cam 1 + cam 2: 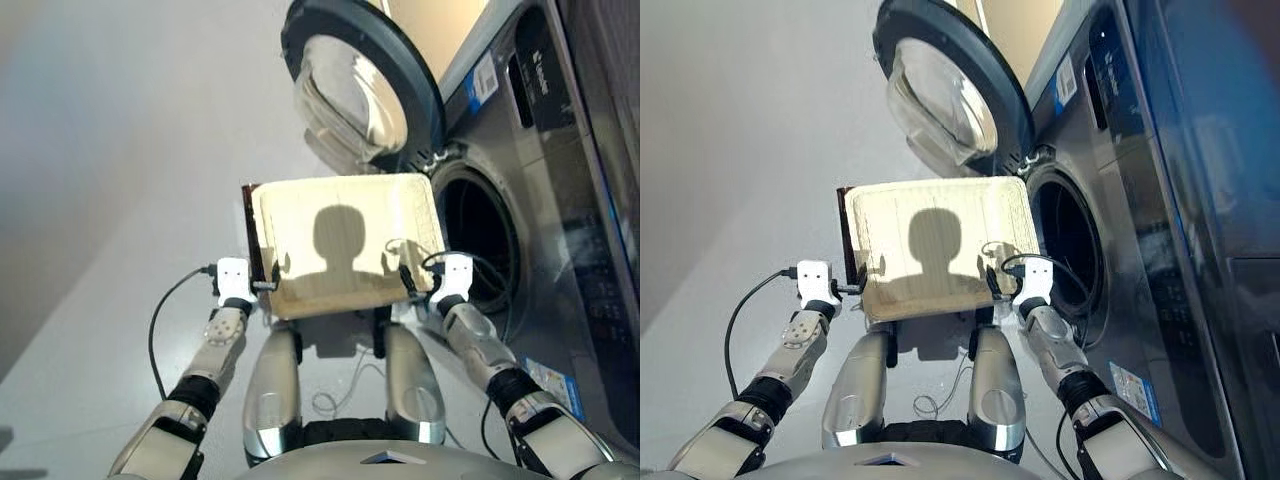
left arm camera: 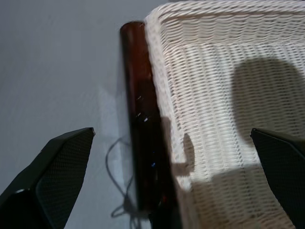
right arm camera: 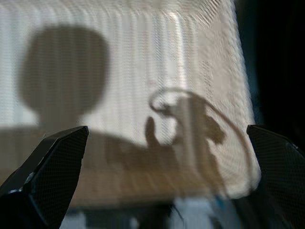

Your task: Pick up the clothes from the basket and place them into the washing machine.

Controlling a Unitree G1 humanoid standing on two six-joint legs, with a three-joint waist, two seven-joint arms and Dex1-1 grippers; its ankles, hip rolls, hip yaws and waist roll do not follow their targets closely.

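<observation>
Basket (image 1: 345,240) empty, by open washer (image 1: 480,240). Both grippers, left (image 2: 157,191) and right (image 3: 162,191), hung idle, fingers apart; job looked done.

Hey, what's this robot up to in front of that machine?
It is standing at a washing machine whose round door is swung wide open. In front of it sits a cream woven basket, and no clothes are visible in it. The left gripper hangs at the basket's left edge and the right gripper at its right edge, both open and holding nothing. The drum looks dark inside, so I cannot tell what is in it.
</observation>
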